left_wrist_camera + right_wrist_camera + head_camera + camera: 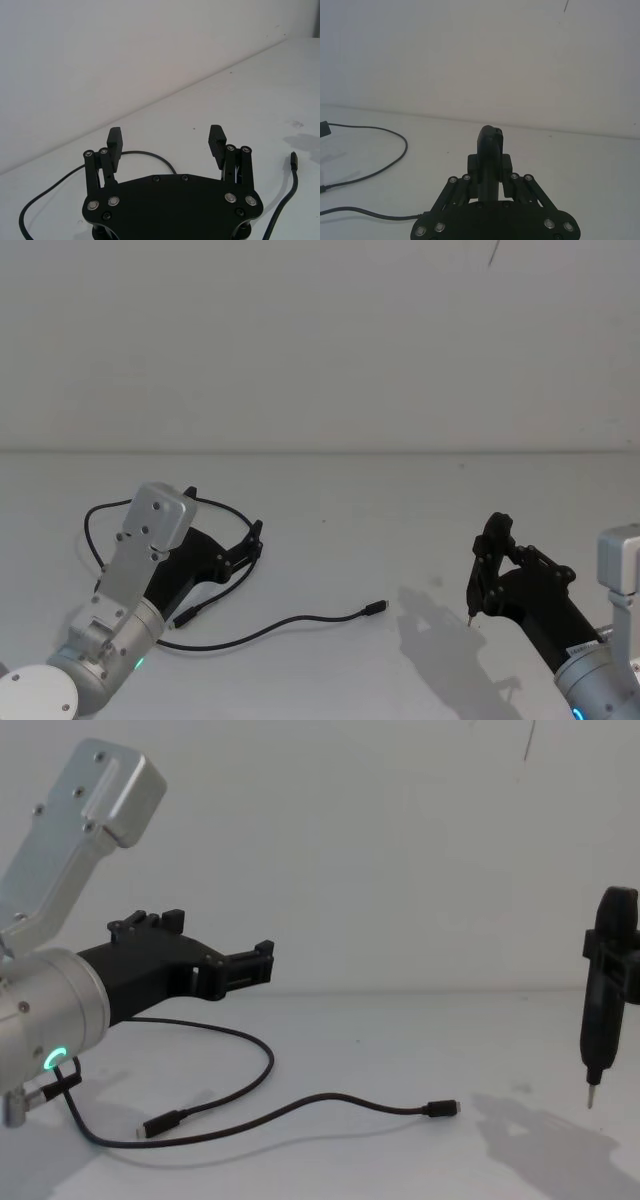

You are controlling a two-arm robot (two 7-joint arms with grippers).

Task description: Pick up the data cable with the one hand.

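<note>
Can't trace the long thin black data cable (300,619) fully: disappears behind the black angular plastic left gripper (166,135) and silver wrist housing (150,530), gets cut off at both wrist views' edges. Too tiny at the plugs to tell type.

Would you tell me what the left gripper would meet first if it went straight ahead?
Likely nothing near: the open left gripper points about level above the loop of the cable, so the way looks free over the table to the wall, depth unclear. The right gripper is parked at right.
</note>
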